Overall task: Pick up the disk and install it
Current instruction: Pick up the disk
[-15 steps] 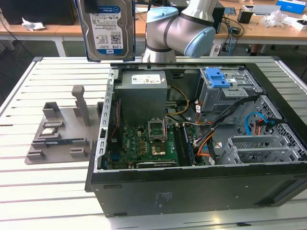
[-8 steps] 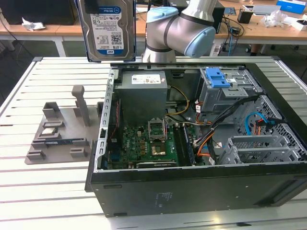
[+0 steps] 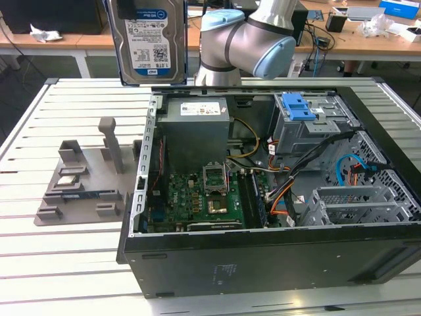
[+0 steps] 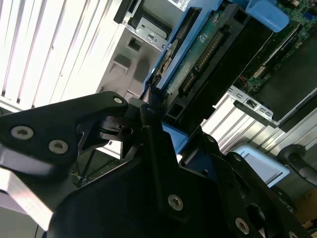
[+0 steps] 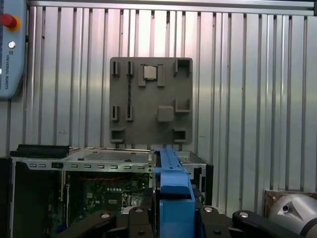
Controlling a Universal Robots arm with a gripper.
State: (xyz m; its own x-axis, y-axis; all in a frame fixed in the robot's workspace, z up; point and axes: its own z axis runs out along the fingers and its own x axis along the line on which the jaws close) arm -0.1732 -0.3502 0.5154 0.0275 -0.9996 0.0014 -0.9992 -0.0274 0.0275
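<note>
**Disk held high, clear of the open case**

In the exterior view, the open case (image 3: 263, 263) lies nearest on the slatted surface (image 3: 66, 263), its rim framing the motherboard (image 3: 191, 197). Further in stand the power supply (image 3: 196, 128) and, toward the exterior view's right, the drive cage (image 3: 316, 131) with its blue latch (image 3: 297, 105). A grey fixture (image 3: 79, 184) sits just left of the case. At the upper left the disk (image 3: 150, 39) hangs upright, well above the rim, beside the arm (image 3: 247, 43). In the first wrist view the pincer (image 5: 171, 213) is clenched on the disk's blue rail.

Open computer case (image 3: 263, 260), grey parts holder (image 3: 72, 207), slatted white table (image 3: 59, 263)
</note>
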